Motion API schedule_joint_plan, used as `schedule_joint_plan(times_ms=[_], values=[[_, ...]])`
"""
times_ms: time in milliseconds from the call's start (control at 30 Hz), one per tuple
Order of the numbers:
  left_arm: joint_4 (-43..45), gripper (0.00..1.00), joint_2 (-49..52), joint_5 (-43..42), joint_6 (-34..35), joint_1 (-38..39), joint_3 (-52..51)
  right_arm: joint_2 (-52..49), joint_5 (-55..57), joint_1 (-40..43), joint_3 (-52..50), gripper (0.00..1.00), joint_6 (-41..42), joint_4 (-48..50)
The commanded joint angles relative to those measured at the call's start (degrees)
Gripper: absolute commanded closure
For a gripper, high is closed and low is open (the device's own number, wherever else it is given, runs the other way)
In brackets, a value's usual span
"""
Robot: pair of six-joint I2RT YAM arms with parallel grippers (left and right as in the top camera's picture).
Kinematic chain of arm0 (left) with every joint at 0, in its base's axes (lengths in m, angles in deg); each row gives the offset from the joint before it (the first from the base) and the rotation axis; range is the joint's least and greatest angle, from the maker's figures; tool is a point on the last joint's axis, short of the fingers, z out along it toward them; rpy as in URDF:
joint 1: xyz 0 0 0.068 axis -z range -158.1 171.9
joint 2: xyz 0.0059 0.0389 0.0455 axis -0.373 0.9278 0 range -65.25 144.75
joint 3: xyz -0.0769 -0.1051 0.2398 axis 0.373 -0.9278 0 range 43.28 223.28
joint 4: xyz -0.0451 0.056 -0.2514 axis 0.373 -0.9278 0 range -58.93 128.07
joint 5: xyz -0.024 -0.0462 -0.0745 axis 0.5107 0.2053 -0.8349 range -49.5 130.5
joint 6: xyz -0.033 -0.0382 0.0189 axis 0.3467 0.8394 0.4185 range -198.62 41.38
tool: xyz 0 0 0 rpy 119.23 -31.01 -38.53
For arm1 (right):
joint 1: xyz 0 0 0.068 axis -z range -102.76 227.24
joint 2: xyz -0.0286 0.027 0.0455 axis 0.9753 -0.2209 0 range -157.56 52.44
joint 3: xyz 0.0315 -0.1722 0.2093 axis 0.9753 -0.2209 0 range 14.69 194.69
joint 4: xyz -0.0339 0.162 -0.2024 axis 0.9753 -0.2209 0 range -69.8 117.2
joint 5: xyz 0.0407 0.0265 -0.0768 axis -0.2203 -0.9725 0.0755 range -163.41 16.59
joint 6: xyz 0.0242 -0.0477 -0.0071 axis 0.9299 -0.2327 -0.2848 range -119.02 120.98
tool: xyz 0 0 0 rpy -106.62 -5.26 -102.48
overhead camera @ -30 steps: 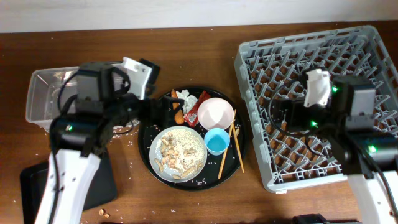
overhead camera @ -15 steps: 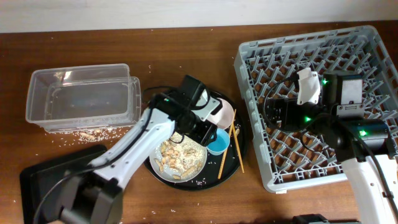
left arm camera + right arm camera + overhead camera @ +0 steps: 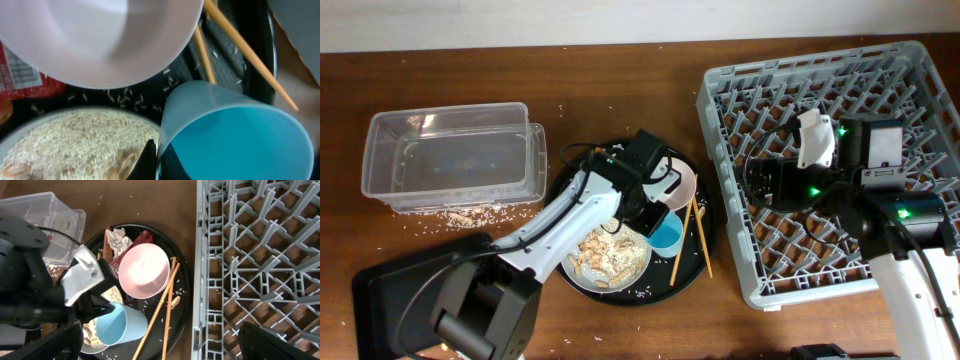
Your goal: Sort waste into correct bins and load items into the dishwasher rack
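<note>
The light blue cup stands upright on the round black tray, and my left gripper is shut on its rim, one finger inside and one outside. From overhead that gripper meets the cup beside the pink-white bowl. The plate holds rice and peanuts. Wooden chopsticks lie along the tray's right side. A crumpled tissue and a red wrapper sit at the tray's far edge. My right gripper hangs open over the grey rack, holding nothing.
The clear tub stands at the left with rice grains scattered in front of it. The shallow black bin sits at the front left. The round black tray lies between the tub and the rack. My left arm stretches across the plate.
My left arm has swung from the clear tub across to the tray, and its gripper has gone from open to shut on the cup's rim. The right arm shifted slightly over the rack.
</note>
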Motion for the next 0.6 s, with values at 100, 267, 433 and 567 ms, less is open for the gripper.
schedule_joint_plan(times_ms=[100, 267, 433, 567], values=[[-12.7, 1.00, -2.3, -7.7, -1.6, -8.6, 16.6, -0.2, -0.5, 0.3, 1.3, 0.02, 0.4, 0.1], [-9.9, 1.00, -4.2, -34.0, -4.0, -20.5, 19.9, -0.3, -6.5, 0.3, 1.3, 0.08, 0.4, 1.0], [-6.7, 1.00, -4.0, -64.6, -4.7, -28.8, 19.9, -1.8, -26.8, 0.1, 1.3, 0.19, -5.8, 7.7], [-6.2, 1.00, -4.0, -73.6, -4.7, -30.3, 19.9, -3.7, -40.0, -2.2, 1.3, 0.19, -7.3, 18.5]])
